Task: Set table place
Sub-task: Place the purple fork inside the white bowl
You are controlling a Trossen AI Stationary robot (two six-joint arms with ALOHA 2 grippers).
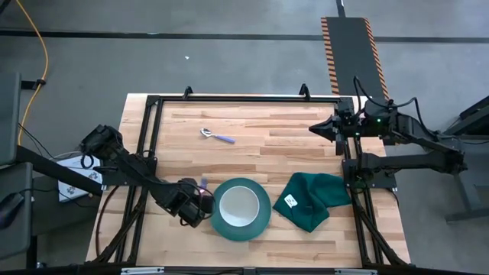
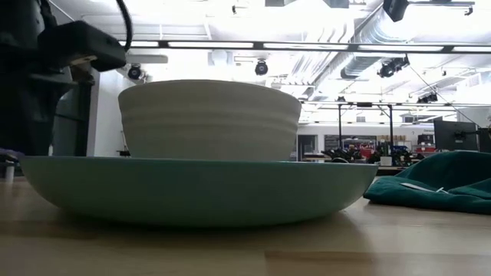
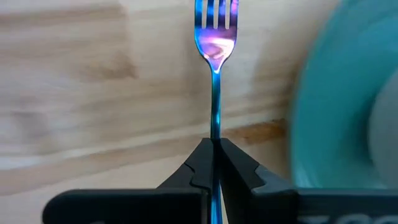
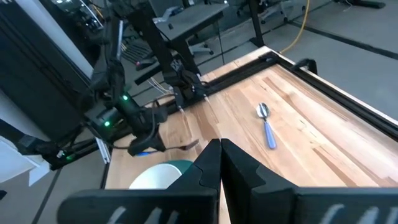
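A teal plate point(image 1: 262, 220) lies near the table's near edge with a white bowl point(image 1: 238, 202) standing in it; both fill the low view, the plate point(image 2: 192, 192) under the bowl point(image 2: 209, 119). My left gripper point(image 1: 192, 205) is just left of the plate, shut on a fork point(image 3: 215, 37) with a blue-purple sheen. The spoon point(image 1: 216, 136) lies flat on the far part of the table point(image 1: 290, 153). My right gripper point(image 1: 321, 128) is shut and empty, above the table's far right edge. My left gripper pinches the fork's thin handle point(image 3: 215, 134) between its two fingers point(image 3: 239, 165). The fork runs along the fingers and sticks out ahead of them, tines point(image 3: 216, 11) foremost, toward the table's far edge. I cannot tell whether it is clear of the table.
A dark green cloth point(image 1: 313, 198) with a white tag lies crumpled right of the plate, also showing in the low view point(image 2: 437, 180). A black metal frame point(image 1: 149, 122) edges the table. Bare wood lies between the spoon and the plate.
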